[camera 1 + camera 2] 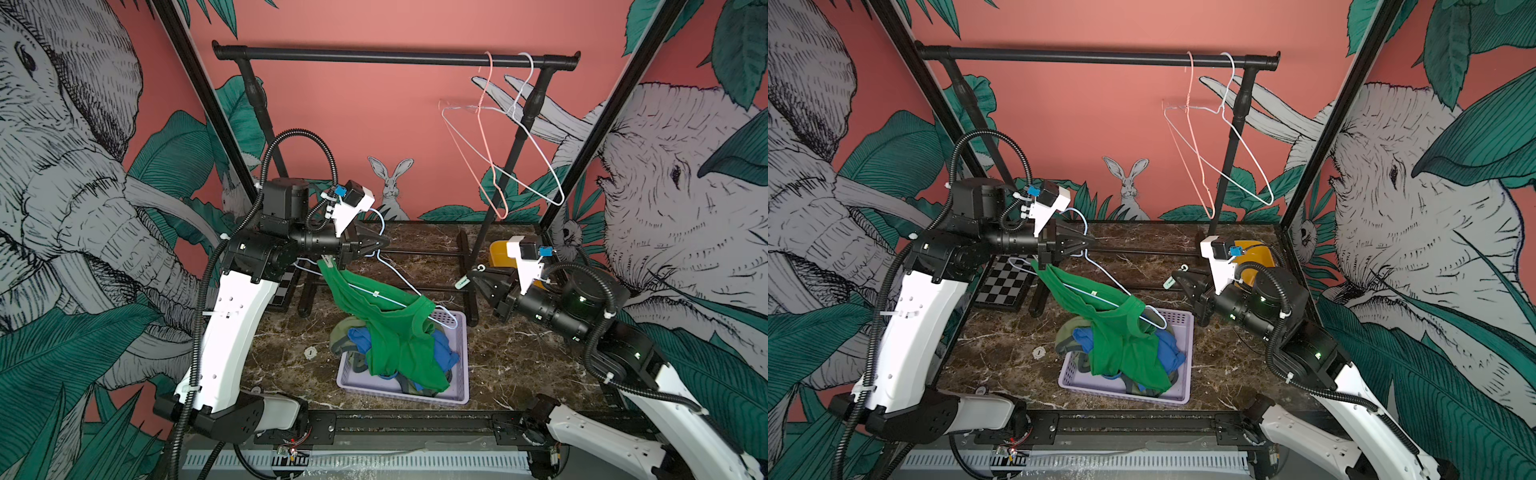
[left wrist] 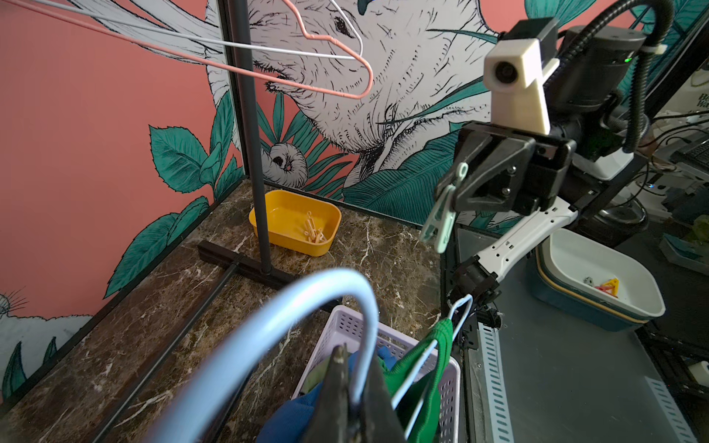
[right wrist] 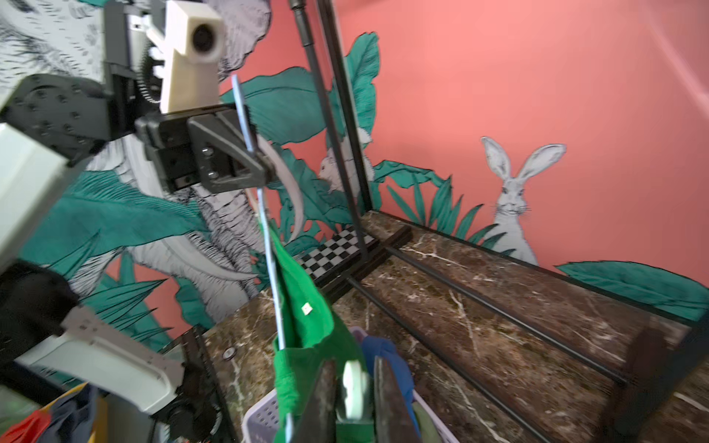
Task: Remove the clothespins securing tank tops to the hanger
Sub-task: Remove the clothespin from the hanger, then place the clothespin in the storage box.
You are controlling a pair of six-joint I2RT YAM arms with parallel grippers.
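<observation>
Marble table [image 1: 519, 353]: left gripper [image 1: 379, 244] pinches the hanger [image 2: 345, 277], right gripper [image 2: 456, 184] pinches a mint clothespin [image 2: 441, 218] (one pin [image 1: 328, 262] seems left on green top [image 1: 395, 332]).

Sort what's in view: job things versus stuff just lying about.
Job:
left gripper shut on blue hanger
right gripper shut on mint clothespin
green top
yellow bin of clothespins
basket with blue top

Lying about:
checkerboard
empty hangers on rail

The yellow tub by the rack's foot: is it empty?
No, several pale clothespins lie inside the yellow tub, as the left wrist view shows plainly.
</observation>
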